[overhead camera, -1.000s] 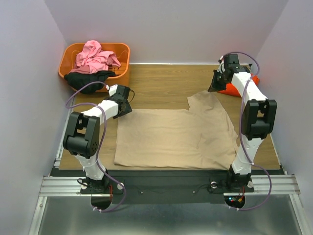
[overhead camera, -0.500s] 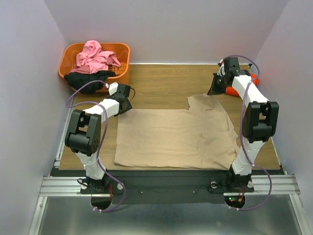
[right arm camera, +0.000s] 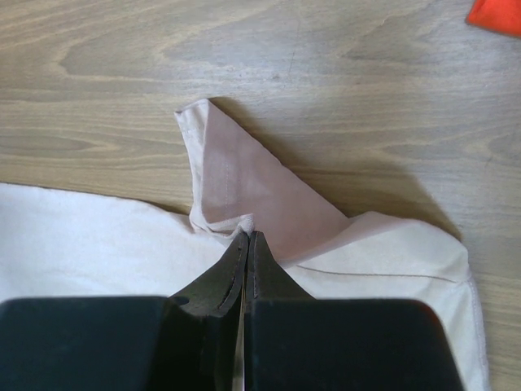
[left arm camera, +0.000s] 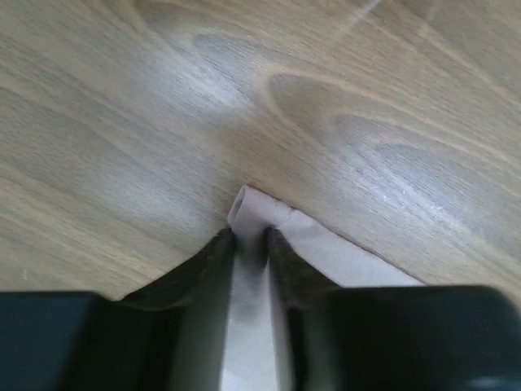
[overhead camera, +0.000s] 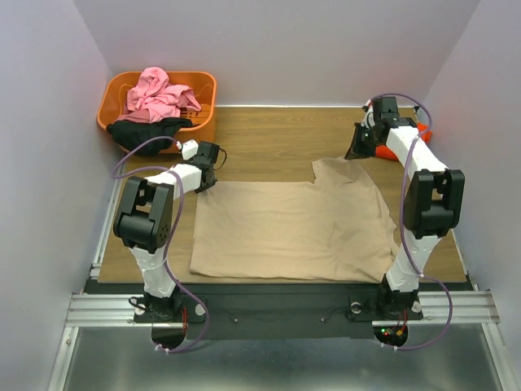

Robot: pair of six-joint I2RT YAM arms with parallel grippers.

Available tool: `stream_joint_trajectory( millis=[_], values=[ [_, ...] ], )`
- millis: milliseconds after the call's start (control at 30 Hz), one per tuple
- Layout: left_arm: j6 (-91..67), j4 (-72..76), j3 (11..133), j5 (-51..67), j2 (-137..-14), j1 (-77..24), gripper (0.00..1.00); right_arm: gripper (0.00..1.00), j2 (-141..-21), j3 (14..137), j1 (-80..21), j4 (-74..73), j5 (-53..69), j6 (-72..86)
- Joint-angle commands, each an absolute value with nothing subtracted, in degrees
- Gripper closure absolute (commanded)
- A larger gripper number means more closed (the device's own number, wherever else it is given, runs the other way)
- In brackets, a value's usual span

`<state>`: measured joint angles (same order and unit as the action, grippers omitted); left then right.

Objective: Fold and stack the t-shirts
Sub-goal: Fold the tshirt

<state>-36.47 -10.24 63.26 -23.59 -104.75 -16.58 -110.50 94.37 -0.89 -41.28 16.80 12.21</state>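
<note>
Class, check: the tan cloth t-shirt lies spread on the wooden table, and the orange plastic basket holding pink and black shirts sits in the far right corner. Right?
No: the top view shows the orange plastic basket, with pink shirt and black shirt, in the far left corner. The tan cloth t-shirt does lie spread on the wooden table.

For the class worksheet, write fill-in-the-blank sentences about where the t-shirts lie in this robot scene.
The orange basket holds a black t-shirt and a ___ one.
The tan t-shirt lies spread on the ___ table.
The orange-red t-shirt lies at the table's far ___ corner.
The left gripper straddles a ___ of the tan t-shirt.
Missing words: pink, wooden, right, corner.
</note>
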Motion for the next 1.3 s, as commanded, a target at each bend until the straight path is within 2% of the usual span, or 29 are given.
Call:
stream_joint_trajectory(
  millis=[0, 100, 200, 300, 367, 867, 1267],
  values=[
    [-37.2, -10.1, 64.1, -25.7, -105.5, -16.4, 0.7, 1.0, -106.4, 93.4, -1.1, -38.7, 17.1, 11.6],
    [-37.0, -9.8, 63.3, -25.9, -104.8, -16.4, 0.72, 1.0, -105.9, 93.1, -1.1, -38.6, 16.4, 11.8],
    [-36.3, -9.4, 62.6, -25.9, -104.2, -16.4, 0.89, 1.0, -105.5, 93.2, -1.1, -38.6, 16.1, 11.9],
    [-35.2, -9.3, 62.1, -25.5, -103.3, -16.4, 0.94, 1.0, -104.0, 93.2, -1.1, -38.6, 15.8, 12.1],
    [-34.2, -9.0, 61.6, -25.7, -102.1, -16.4, 1.0, 1.0, -102.0, 92.5, -1.1, -38.7, 15.8, 12.4],
    [-30.3, -7.6, 58.0, -27.5, -93.5, -16.5, 1.0, 1.0, -81.1, 74.2, -1.1, -44.8, 7.0, 14.7],
    [-29.9, -6.7, 52.0, -27.2, -87.7, -18.0, 1.0, 1.0, -75.9, 75.7, -1.1, -56.9, 1.8, 15.5]
  ],
)
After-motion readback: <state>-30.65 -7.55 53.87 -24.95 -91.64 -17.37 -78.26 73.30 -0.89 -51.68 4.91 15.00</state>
